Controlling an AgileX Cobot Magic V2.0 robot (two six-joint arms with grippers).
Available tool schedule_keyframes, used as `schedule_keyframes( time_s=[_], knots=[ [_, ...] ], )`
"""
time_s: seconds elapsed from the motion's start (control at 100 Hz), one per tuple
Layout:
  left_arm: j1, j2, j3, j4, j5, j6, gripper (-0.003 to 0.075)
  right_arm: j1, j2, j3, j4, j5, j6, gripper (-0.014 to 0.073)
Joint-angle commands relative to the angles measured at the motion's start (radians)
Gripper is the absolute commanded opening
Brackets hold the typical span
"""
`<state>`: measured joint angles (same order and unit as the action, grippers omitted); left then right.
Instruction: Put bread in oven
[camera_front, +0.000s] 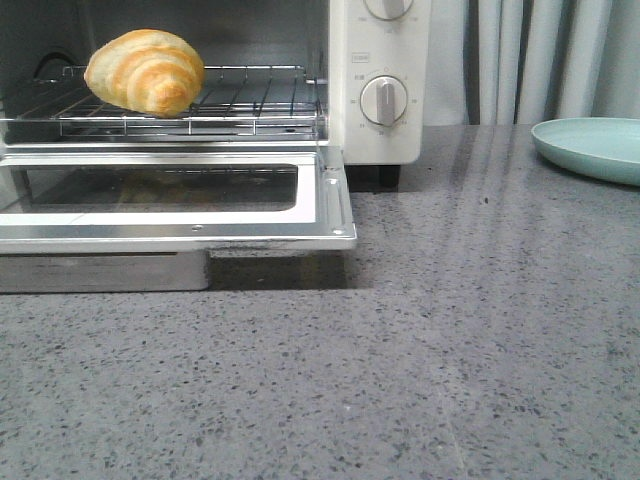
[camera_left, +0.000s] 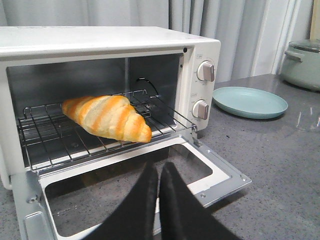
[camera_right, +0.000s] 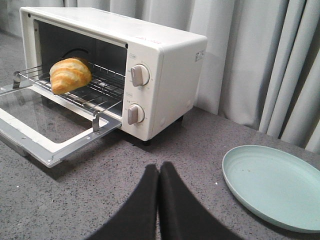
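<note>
The bread (camera_front: 146, 71) lies on the wire rack (camera_front: 255, 108) inside the cream-white oven (camera_front: 385, 135), whose glass door (camera_front: 170, 205) is dropped open. It also shows in the left wrist view (camera_left: 107, 117) and the right wrist view (camera_right: 69, 75). My left gripper (camera_left: 158, 169) is shut and empty, above the open door's front, a little short of the bread. My right gripper (camera_right: 158, 168) is shut and empty over the countertop, to the right of the oven (camera_right: 170, 75). Neither gripper shows in the front view.
A pale green plate (camera_front: 592, 147) sits on the grey speckled countertop (camera_front: 450, 350) right of the oven; it also shows in the right wrist view (camera_right: 274, 184). A pale green lidded pot (camera_left: 302, 62) stands further right. Grey curtains hang behind.
</note>
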<state>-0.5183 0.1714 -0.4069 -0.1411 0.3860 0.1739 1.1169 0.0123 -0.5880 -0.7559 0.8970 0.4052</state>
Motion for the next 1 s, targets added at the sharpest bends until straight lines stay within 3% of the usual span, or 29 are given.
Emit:
schedule_keyframes(
  time_s=[0.0, 0.12, 0.21, 0.49, 0.71, 0.99],
  knots=[
    [0.0, 0.012, -0.021, -0.016, -0.084, -0.009, -0.0021, -0.001, 0.017, -0.02, -0.047, -0.068, -0.001, -0.0049],
    [0.01, 0.004, 0.023, 0.091, -0.228, 0.01, -0.0021, -0.001, 0.017, -0.02, -0.047, -0.068, -0.001, -0.0049],
    [0.037, -0.014, 0.076, 0.09, -0.329, 0.012, -0.0021, -0.001, 0.017, -0.02, -0.047, -0.068, -0.001, -0.0049],
    [0.252, -0.022, 0.297, 0.09, -0.458, 0.102, -0.0021, -0.001, 0.017, -0.02, -0.047, -0.06, -0.001, -0.0049],
    [0.361, -0.054, 0.41, 0.071, -0.408, 0.1, -0.0021, -0.001, 0.017, -0.02, -0.047, -0.06, -0.001, -0.0049],
    [0.407, -0.206, 0.429, -0.024, -0.121, 0.1, -0.0021, -0.001, 0.017, -0.02, -0.047, -0.056, -0.001, -0.0049]
  ],
)
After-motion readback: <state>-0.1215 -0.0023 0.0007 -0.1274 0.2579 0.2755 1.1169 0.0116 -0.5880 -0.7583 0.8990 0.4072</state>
